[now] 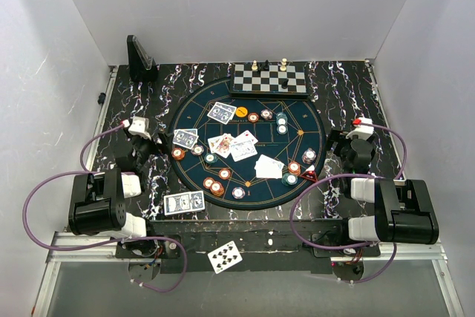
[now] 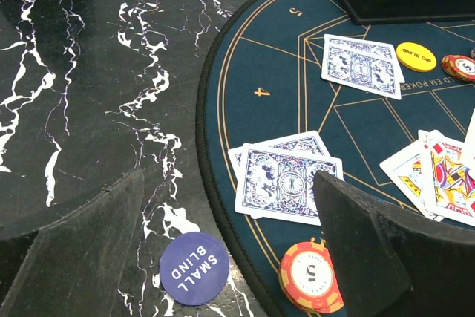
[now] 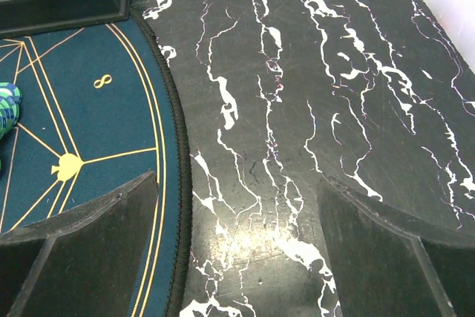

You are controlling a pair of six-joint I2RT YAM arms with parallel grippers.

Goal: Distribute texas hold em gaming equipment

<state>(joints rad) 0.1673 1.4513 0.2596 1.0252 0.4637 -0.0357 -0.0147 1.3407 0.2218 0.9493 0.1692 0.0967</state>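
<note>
On the round blue mat [image 1: 189, 120] lie face-down card pairs [image 1: 222, 112], face-up cards [image 1: 236, 145], chip stacks [image 1: 214, 185], a yellow disc [image 1: 241, 111] and a red triangular marker [image 1: 309, 176]. My left gripper [image 1: 157, 148] hovers open at the mat's left edge. Between its fingers in the left wrist view [image 2: 228, 183] are a blue "SMALL BLIND" disc [image 2: 194, 268] on the marble, an orange chip stack [image 2: 310, 275] and a face-down card pair [image 2: 286, 182]. My right gripper [image 1: 335, 146] stands open over bare marble [image 3: 237, 180] beside the mat's right edge, holding nothing.
A chessboard [image 1: 268, 78] with pieces sits at the mat's far edge. A black stand [image 1: 139, 59] is at the back left. Two face-down cards [image 1: 184, 203] lie on the marble near left. One face-up card [image 1: 225, 257] rests on the front rail. Teal chips [image 3: 7, 105] are left of the right gripper.
</note>
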